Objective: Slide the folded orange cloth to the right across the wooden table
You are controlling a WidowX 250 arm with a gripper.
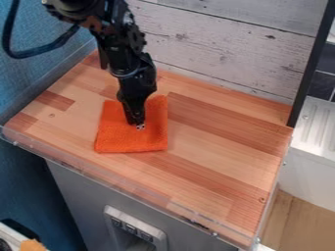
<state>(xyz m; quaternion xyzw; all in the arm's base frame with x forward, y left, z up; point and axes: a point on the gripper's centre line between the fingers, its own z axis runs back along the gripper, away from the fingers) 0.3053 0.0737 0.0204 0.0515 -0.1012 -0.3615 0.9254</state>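
The black gripper (136,125) hangs down from the upper left, its tip over the middle of an orange cloth (118,137). The cloth is folded into a rough square and lies flat on the left half of the wooden counter (216,147). The gripper's tip looks low, at or just above the cloth; whether it touches cannot be told. The arm and gripper hide the cloth's upper middle part.
A white plank wall (222,54) runs behind the counter, with a black post (311,63) at its right end. A blue panel (46,63) stands on the left. A clear raised strip (131,184) edges the counter's front. White ridged surface (317,122) lies beyond the right edge.
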